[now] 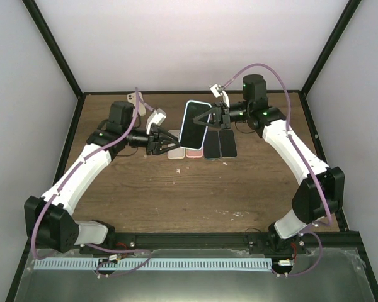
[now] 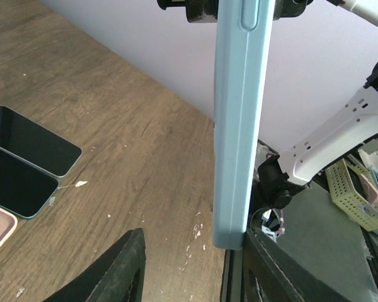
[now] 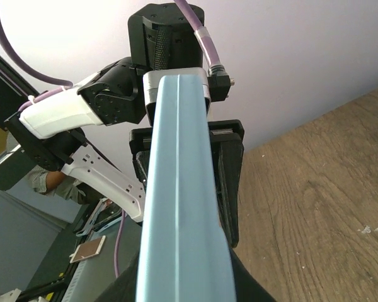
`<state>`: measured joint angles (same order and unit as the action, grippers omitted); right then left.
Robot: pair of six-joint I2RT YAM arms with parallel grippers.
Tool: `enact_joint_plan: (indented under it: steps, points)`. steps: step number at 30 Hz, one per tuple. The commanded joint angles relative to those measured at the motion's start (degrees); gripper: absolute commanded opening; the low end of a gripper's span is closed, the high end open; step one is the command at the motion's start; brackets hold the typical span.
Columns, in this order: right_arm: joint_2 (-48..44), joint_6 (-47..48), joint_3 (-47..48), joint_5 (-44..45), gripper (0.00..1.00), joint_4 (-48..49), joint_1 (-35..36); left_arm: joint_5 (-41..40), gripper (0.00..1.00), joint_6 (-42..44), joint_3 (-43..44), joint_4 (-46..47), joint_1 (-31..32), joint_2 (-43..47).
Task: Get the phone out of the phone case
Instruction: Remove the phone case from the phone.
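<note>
**A:** Where was the phone case?

**B:** Up off the counter [image 1: 176,201], in the air toward 12 o'clock from its middle, between the two arms. The phone case [image 1: 194,123] was pale blue. I couldn't make out the phone apart from it, so I'd judge it was still inside.

**A:** And the jaws?

**B:** The right jaws, reaching in from 3 o'clock, were clamped on one end of the case. The left jaws, at about 8 o'clock of it, stood apart around the other end. In the left wrist view, the case's edge sat close to one finger [image 2: 271,277], with open space across to the other finger [image 2: 123,270].

**A:** Why hold it that way?

**B:** My guess is that one arm kept the case steady in mid-air so the other had room to get at a corner or rim and work it loose. There'd be less room for that with the case flat on the counter.

**A:** What else was there, counted?

**B:** Four flat things lay in a row on the counter under the case. Two were dark phones [image 1: 212,145], side by side at the 3 o'clock end. The other two were pinkish slabs [image 1: 193,153] at the 9 o'clock end, and I couldn't tell whether those were phones or cases. So there was one blue case and two arms.
</note>
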<state>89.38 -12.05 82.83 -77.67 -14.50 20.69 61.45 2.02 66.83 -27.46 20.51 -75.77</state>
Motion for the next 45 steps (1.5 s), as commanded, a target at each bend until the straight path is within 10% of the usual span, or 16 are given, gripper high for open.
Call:
enact_joint_plan:
  steps: [1,29,45]
  points:
    - [-3.4,-2.7,0.0,-5.9,0.01,3.4,0.3,-3.8,0.43,-1.3,-0.5,2.6,-1.0,-1.4]
    - [-6.7,-17.1,-0.5,-15.9,0.01,17.1,2.2,-13.6,0.33,-1.3,-2.4,3.6,-5.4,-8.0]
    - [-3.9,-16.0,5.9,-11.7,0.01,15.4,0.1,5.4,0.5,-7.6,-2.1,8.9,-11.3,-2.5]
